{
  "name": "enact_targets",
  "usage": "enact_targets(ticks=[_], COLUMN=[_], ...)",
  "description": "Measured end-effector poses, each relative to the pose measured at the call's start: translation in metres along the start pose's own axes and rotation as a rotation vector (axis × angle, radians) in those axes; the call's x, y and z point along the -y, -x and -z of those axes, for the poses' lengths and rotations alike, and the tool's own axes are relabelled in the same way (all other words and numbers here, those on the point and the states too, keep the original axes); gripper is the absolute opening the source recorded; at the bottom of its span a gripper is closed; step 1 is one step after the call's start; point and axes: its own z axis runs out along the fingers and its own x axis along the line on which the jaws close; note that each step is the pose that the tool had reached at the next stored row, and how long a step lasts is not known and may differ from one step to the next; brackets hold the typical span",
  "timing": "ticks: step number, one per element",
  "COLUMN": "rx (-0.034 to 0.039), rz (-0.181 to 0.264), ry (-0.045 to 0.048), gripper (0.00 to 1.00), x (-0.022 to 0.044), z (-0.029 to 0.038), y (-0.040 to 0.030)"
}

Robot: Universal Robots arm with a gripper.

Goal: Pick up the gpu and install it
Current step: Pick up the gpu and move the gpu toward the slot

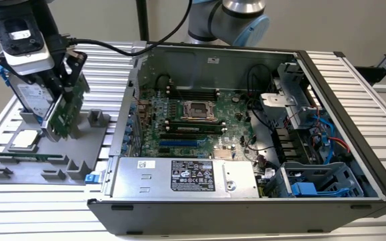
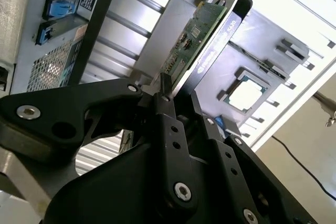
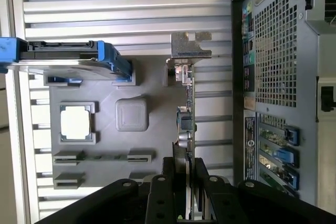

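In the gripper (image 3: pixel 187 170), the gpu (image 3: pixel 189 95)

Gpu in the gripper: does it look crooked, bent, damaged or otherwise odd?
Nothing stands out. In the first wrist view the gpu sits straight and edge-on, clamped in the gripper over the gray tray. Its bracket looks unbent, and no damage shows on the board.

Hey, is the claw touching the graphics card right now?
Touching. In the second wrist view the claw clamps the graphics card between its two fingers, with no gap showing on either face.
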Motion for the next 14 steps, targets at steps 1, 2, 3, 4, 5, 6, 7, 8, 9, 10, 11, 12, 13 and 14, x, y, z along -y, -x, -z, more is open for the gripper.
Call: enact_targets(ticks=[1, 2, 3, 4, 5, 6, 7, 8, 9, 10, 11, 12, 13, 14], rx=[0.0, 0.0, 0.0, -0.0001, 0.0, 0.0, 0.0, 0.0, 0.0, -0.0001, 0.0, 0.0, 0.0001, 0.0], rz=[0.0, 0.0, 0.0, 0.0, 0.0, 0.0, 0.0, 0.0, 0.0, 0.0, 0.0, 0.0, 0.0, 0.0], ry=[0.0, 0.0, 0.0, 0.0, 0.0, 0.0, 0.0, 0.0, 0.0, -0.0001, 0.0, 0.0, 0.0, 0.0001], gripper=[0.0, 0.0, 0.0, 0.0, 0.0, 0.0, 0.0, 0.0, 0.0, 0.0, 0.0, 0.0, 0.0, 0.0], x=[0.0, 0.0, 0.0, 0.0, -0.0001, -0.0001, -0.0001, -0.0001, -0.0001, -0.0001, -0.0001, -0.0001, -0.0002, -0.0002], z=[0.0011, 0.0021, 0.0032, 0.0043, 0.0053, 0.0063, 0.0073, 0.0083, 0.0093, 0.0103, 0.0112, 0.0121, 0.013, 0.0139], y=[0.0, 0.0001, 0.0001, 0.0001, 0.0002, 0.0002, 0.0002, 0.0002, 0.0002, 0.0003, 0.0003, 0.0003, 0.0004, 0.0004])
